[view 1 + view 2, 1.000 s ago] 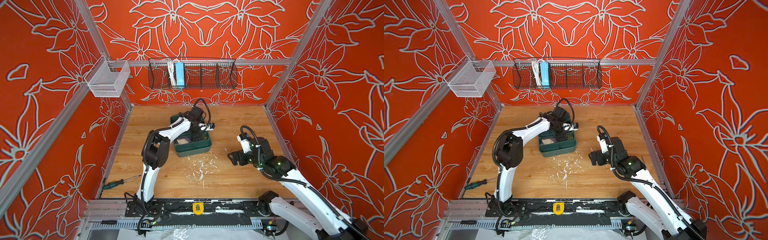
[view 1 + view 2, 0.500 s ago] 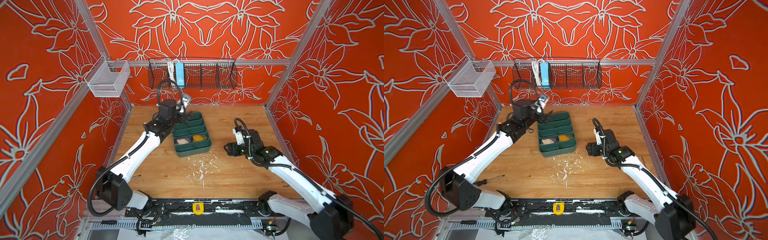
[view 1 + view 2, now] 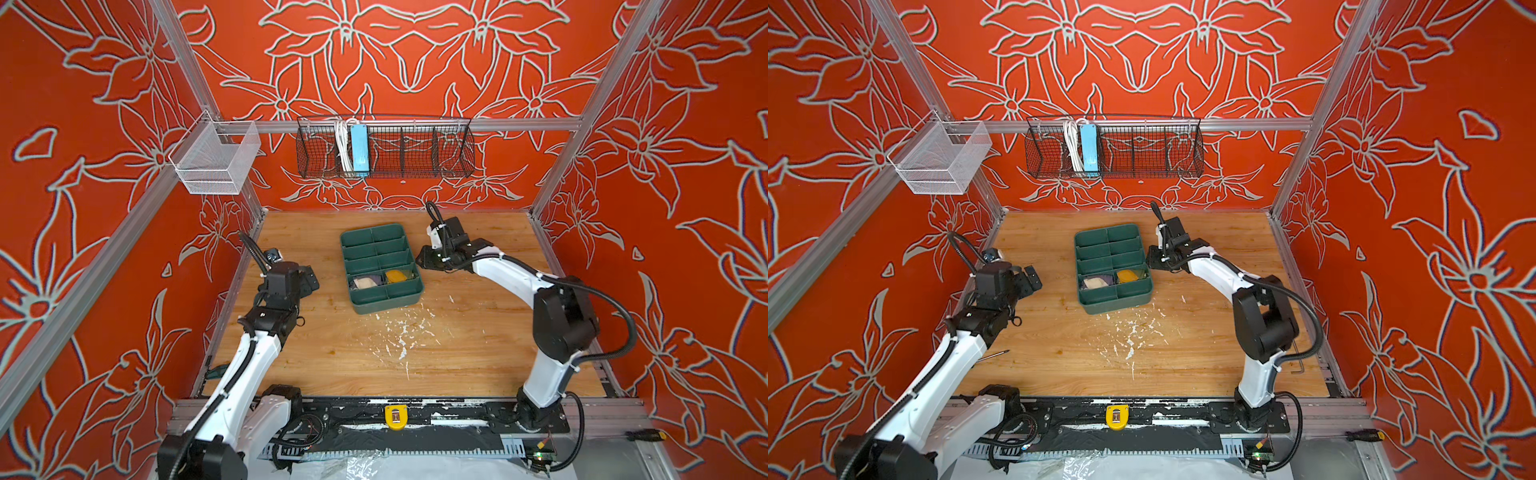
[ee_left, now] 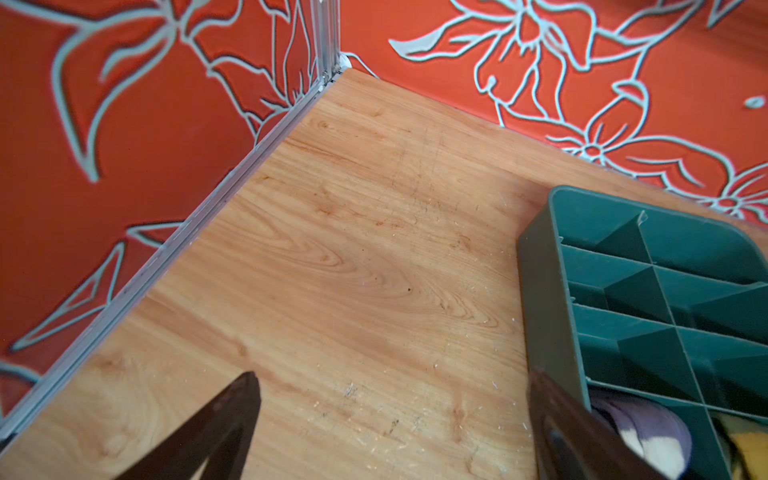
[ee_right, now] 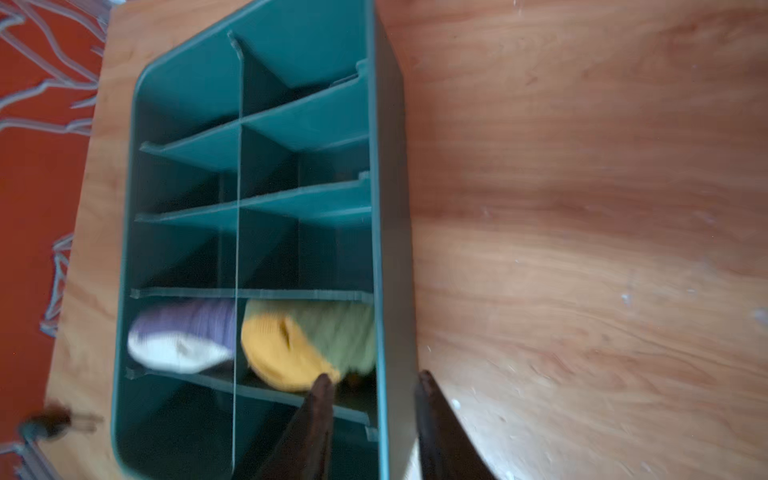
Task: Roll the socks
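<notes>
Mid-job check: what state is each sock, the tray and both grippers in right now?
Tray: upright on the table, other compartments look empty.
Purple sock: rolled up, in a tray compartment.
Green sock: rolled up, in the neighbouring compartment.
Left gripper: open wide, holding nothing.
Right gripper: open narrowly, astride the tray's side wall; contact unclear.

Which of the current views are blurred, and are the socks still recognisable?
Right wrist view: motion blur smears the green divided tray, the purple sock and the olive sock, though their colours still read clearly. Left wrist view: wood table sharp. Both top views: sharp, evenly lit.
</notes>
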You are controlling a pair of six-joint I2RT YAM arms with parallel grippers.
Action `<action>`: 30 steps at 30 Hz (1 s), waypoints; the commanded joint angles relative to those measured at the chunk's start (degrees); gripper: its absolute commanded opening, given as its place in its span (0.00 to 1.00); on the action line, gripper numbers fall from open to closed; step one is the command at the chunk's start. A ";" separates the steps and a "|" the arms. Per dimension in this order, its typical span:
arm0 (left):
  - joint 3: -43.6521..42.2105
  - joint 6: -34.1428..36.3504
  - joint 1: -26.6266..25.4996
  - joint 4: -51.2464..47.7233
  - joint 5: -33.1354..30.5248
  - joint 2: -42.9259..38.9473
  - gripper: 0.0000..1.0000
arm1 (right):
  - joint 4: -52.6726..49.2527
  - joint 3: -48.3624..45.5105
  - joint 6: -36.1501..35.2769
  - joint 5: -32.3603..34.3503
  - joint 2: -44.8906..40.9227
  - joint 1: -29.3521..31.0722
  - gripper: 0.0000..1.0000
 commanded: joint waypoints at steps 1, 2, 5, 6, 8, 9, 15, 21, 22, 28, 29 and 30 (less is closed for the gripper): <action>-1.32 -1.25 0.44 -0.51 -0.05 -2.01 1.00 | -4.17 4.86 -0.14 4.01 4.67 1.37 0.28; -1.62 -0.63 0.48 -0.53 0.22 -2.28 1.00 | -4.63 5.90 -0.15 4.70 5.98 1.51 0.27; -2.00 0.64 0.51 -0.29 0.66 -2.18 1.00 | -5.06 8.17 -0.39 6.74 8.94 2.03 0.23; -2.00 1.02 0.54 -0.03 0.90 -1.86 1.00 | -5.05 8.75 -0.56 7.78 9.71 2.31 0.21; -2.00 1.64 0.51 0.66 1.70 -1.15 1.00 | -5.03 9.72 -0.85 9.41 10.86 2.80 0.17; -1.91 1.92 0.52 0.96 2.17 -0.72 1.00 | -4.97 10.17 -0.71 10.18 11.15 3.03 0.14; -1.39 3.59 0.52 1.49 4.73 0.92 1.00 | -1.83 8.42 1.33 13.52 8.70 3.84 0.08; -1.12 5.85 0.53 2.46 7.40 0.84 1.00 | -1.24 8.67 0.75 13.67 6.88 3.84 0.11; -1.01 6.54 0.52 2.74 8.40 0.76 1.00 | -1.38 8.76 0.66 13.72 6.70 3.84 0.10; -1.12 7.61 0.46 4.36 12.20 1.14 1.00 | -1.45 7.13 1.00 15.65 4.87 3.76 0.02; -1.01 7.58 0.54 4.39 12.83 1.30 0.99 | -1.36 6.05 1.17 17.00 3.98 3.72 0.02; -0.86 7.55 0.51 4.26 13.31 1.46 0.99 | -0.94 4.82 1.15 17.95 2.95 3.62 0.02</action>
